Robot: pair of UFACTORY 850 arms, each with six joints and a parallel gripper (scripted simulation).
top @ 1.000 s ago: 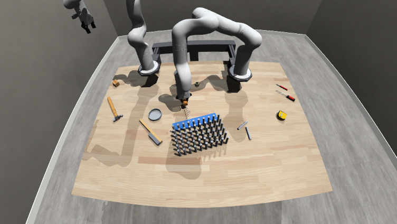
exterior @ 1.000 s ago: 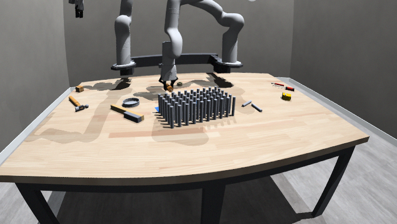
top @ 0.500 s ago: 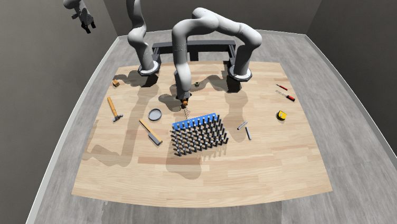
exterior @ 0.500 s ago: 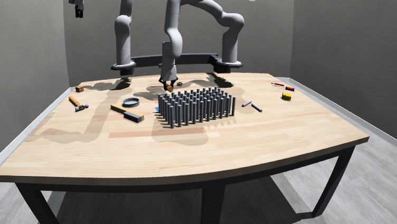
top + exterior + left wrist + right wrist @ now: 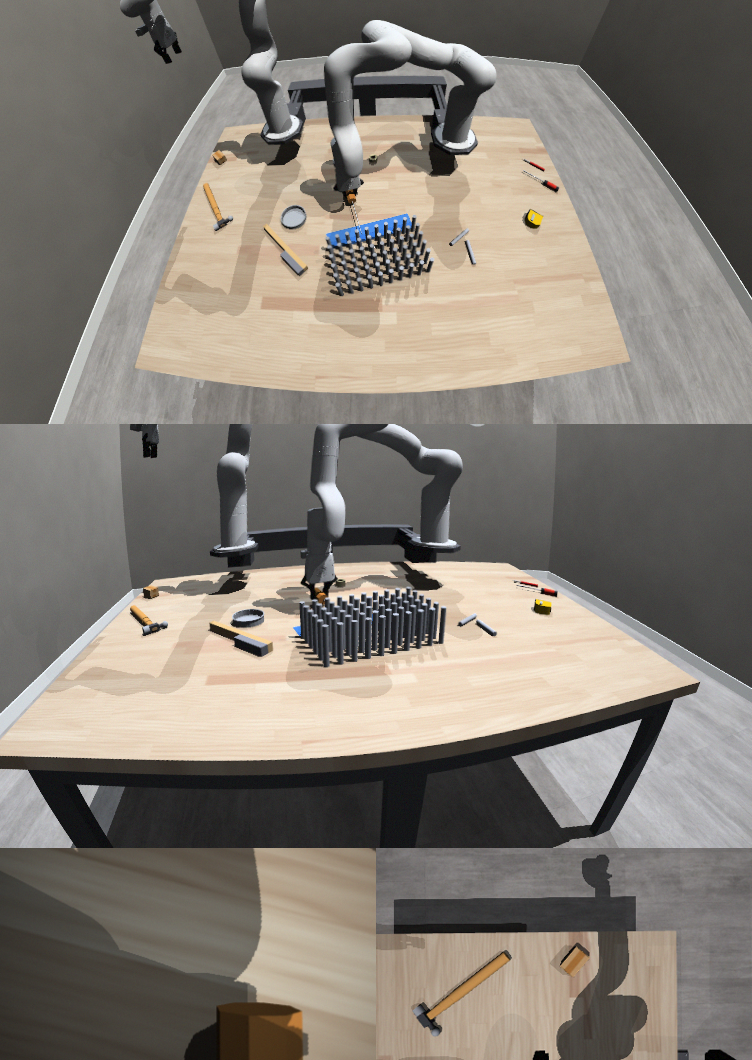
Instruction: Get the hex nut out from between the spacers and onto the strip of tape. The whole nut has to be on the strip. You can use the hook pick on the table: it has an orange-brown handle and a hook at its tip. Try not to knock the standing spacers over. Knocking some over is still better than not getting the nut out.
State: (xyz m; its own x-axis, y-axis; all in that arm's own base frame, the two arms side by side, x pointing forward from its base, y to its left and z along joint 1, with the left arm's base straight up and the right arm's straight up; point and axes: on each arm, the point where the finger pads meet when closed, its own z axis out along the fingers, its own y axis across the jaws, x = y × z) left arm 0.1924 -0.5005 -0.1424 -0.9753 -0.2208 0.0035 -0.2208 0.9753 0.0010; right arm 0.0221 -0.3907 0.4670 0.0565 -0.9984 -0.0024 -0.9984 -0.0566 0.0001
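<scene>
Left hand (image 5: 349, 193) (image 5: 318, 590) pinches the pick (image 5: 351, 198) (image 5: 320, 597) (image 5: 260, 1033) between the spacers (image 5: 380, 259) (image 5: 368, 634) and the table's (image 5: 463, 337) (image 5: 400, 718) arm-side edge. Right hand (image 5: 172, 54) (image 5: 150, 454) (image 5: 630, 1055) is spread.

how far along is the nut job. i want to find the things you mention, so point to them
Done: the left fingers (image 5: 349, 192) (image 5: 319, 588) grip the pick (image 5: 351, 197) (image 5: 320, 596) (image 5: 259, 1034). In hand: its shaft reaches toward the spacers (image 5: 369, 260) (image 5: 367, 637). Left: I can't make out the nut; none shows on the visible tape (image 5: 340, 235) (image 5: 297, 630), so hooking it out likely remains.
</scene>
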